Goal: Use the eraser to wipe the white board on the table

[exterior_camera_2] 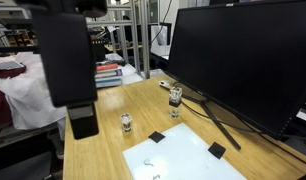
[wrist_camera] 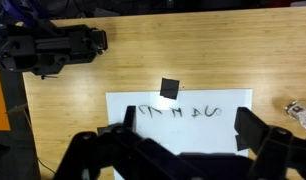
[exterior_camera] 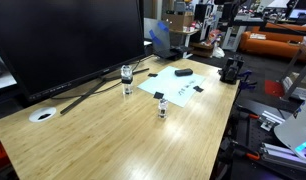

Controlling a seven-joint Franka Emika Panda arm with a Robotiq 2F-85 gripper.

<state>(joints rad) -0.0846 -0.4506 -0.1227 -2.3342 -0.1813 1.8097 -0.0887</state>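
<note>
Light wood-grain counter (exterior_camera: 113, 140) down below, and on it one thin white board (wrist_camera: 208, 132) lies flat, straight beneath the end effector (wrist_camera: 178, 160), with a row of dark scribbles across its face. One black oblong eraser (exterior_camera: 183, 72) rests on one end of that board, well under the fingers; the wrist view doesn't show it clearly. Two small clear jars (exterior_camera: 127, 75) stand just off the board, and three tiny black squares (wrist_camera: 170, 88) sit on its border. The end effector hangs high, pointing down, fingers spread wide, gripping nothing.
</note>
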